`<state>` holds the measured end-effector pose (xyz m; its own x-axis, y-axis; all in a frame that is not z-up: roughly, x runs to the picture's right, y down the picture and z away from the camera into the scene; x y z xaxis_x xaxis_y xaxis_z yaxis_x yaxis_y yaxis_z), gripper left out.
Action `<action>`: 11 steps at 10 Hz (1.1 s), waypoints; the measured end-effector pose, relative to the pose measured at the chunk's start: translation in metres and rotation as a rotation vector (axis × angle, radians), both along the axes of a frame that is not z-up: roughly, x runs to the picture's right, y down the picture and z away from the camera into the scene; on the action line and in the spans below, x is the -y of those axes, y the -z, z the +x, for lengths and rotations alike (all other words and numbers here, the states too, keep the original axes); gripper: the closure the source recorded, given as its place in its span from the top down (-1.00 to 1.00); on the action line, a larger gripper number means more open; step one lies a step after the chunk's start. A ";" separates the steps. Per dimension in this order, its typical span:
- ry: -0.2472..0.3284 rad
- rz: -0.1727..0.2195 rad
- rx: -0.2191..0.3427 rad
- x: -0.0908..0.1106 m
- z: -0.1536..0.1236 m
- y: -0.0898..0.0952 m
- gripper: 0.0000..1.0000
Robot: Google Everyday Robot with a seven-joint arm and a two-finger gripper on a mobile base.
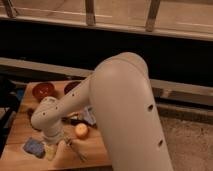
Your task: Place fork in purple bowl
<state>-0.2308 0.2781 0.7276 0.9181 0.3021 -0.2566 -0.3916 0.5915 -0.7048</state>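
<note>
A thin silvery fork [75, 149] lies on the wooden table [20, 127] near the front edge. My gripper [54, 146] hangs from the white wrist just left of the fork, low over the table. It stands open and holds nothing. The purple bowl [73, 86] sits at the back of the table, and the arm covers part of it.
An orange-red bowl [43, 91] stands left of the purple bowl. A round orange object [81, 130] lies right of the gripper, and a blue sponge [33, 147] lies at the front left. The big white arm [120, 105] hides the table's right side. A dark wall runs behind.
</note>
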 end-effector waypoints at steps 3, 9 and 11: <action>-0.006 0.028 -0.046 0.013 0.014 -0.015 0.60; -0.062 0.050 -0.032 0.023 0.024 -0.041 0.60; -0.064 0.057 -0.020 0.022 0.016 -0.043 0.60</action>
<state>-0.2144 0.2560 0.7709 0.8914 0.3743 -0.2557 -0.4436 0.6039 -0.6623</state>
